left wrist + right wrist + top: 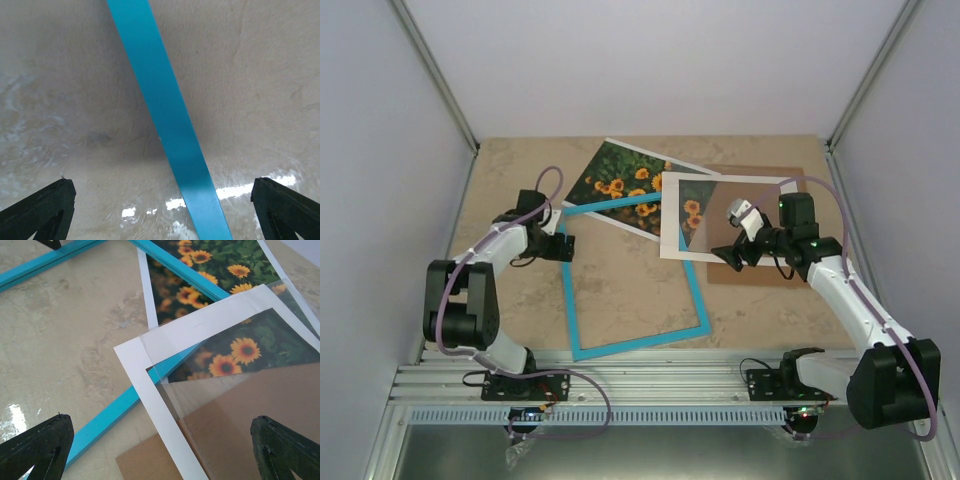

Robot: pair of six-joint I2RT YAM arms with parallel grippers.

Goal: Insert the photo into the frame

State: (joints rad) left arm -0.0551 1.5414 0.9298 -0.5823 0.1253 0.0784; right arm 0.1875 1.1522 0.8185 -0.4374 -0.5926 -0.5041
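Observation:
The blue frame (569,300) lies flat on the table; its far bar crosses over the photo (620,176) of orange flowers. My left gripper (563,243) is open just above the frame's far left corner; in the left wrist view the blue bar (170,125) runs between the spread fingers, my left gripper (162,210) holding nothing. My right gripper (728,256) is open and empty above the white mat. In the right wrist view my right gripper (162,450) hovers over the mat, with the photo (220,265) and frame (105,415) beyond.
The white mat (670,216) lies over the frame's far right corner and part of the photo, also in the right wrist view (145,380). A clear sheet (225,390) rests over it. A brown backing board (760,272) lies beneath, at the right.

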